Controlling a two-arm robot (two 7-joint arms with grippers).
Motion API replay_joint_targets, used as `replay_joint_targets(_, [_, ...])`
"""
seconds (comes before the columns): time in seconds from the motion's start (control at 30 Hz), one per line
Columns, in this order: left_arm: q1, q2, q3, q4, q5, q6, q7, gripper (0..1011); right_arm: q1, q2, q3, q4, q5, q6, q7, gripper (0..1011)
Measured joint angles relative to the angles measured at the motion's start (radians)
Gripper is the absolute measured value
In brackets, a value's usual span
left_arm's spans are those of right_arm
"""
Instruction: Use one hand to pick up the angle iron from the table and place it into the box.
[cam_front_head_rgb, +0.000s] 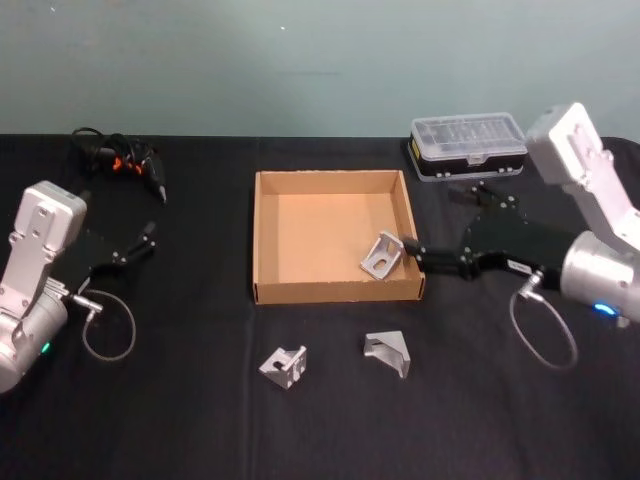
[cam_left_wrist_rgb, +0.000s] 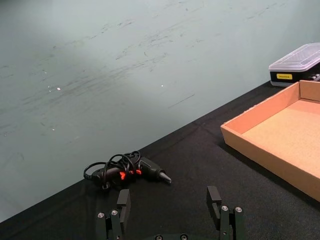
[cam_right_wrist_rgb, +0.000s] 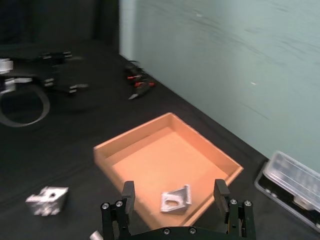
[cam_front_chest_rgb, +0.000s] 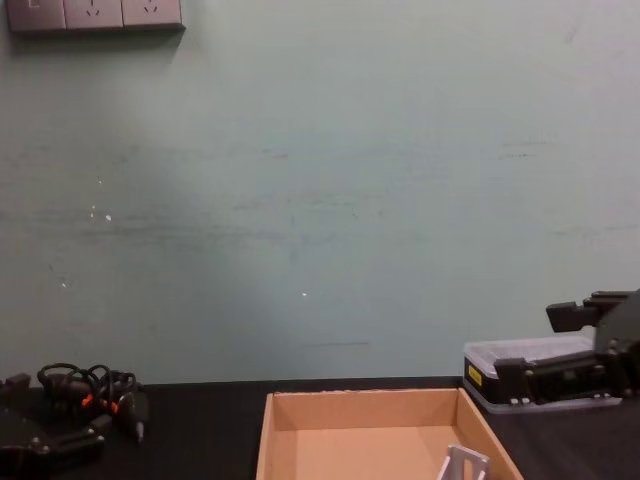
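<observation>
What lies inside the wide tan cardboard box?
One silver metal angle bracket lies in the box, by its right wall near the front corner, with the open right gripper beside it. The rest seen is bare; the front wall may cover a thin strip. Left gripper idles at left.

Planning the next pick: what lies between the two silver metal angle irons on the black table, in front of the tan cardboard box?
Nothing: the head view shows bare black table between the left angle iron and the right angle iron.

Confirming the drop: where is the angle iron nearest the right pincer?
In the head view, the angle iron sits inside the box, by its right wall near the front corner, just off the open right pincer.
</observation>
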Motion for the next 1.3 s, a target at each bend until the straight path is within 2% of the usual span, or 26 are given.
replay_joint_targets(0.13, [0.0, 0.0, 0.0, 0.0, 0.0, 0.0, 0.0, 1000, -0.015, 0.08, -0.002, -0.025, 0.03, -0.049, 0.091, 1004])
replay_joint_targets(0.17, [0.0, 0.0, 0.0, 0.0, 0.0, 0.0, 0.0, 1000, -0.015, 0.08, -0.002, -0.025, 0.03, -0.049, 0.091, 1004])
replay_joint_targets(0.33, [0.0, 0.0, 0.0, 0.0, 0.0, 0.0, 0.0, 1000, -0.021, 0.165, -0.019, -0.022, 0.054, -0.114, 0.195, 1004])
replay_joint_targets(0.37, [0.0, 0.0, 0.0, 0.0, 0.0, 0.0, 0.0, 1000, -0.021, 0.165, -0.019, -0.022, 0.054, -0.114, 0.195, 1004])
replay_joint_targets(0.5, [0.0, 0.0, 0.0, 0.0, 0.0, 0.0, 0.0, 1000, -0.017, 0.208, -0.041, -0.005, 0.061, -0.147, 0.247, 1004])
replay_joint_targets(0.6, [0.0, 0.0, 0.0, 0.0, 0.0, 0.0, 0.0, 1000, -0.01, 0.227, -0.06, 0.011, 0.059, -0.161, 0.269, 1004])
replay_joint_targets(0.97, [0.0, 0.0, 0.0, 0.0, 0.0, 0.0, 0.0, 1000, 0.023, 0.245, -0.15, 0.071, 0.025, -0.179, 0.303, 1004])
replay_joint_targets(1.3, [0.0, 0.0, 0.0, 0.0, 0.0, 0.0, 0.0, 1000, 0.072, 0.223, -0.226, 0.121, -0.004, -0.18, 0.315, 1004])
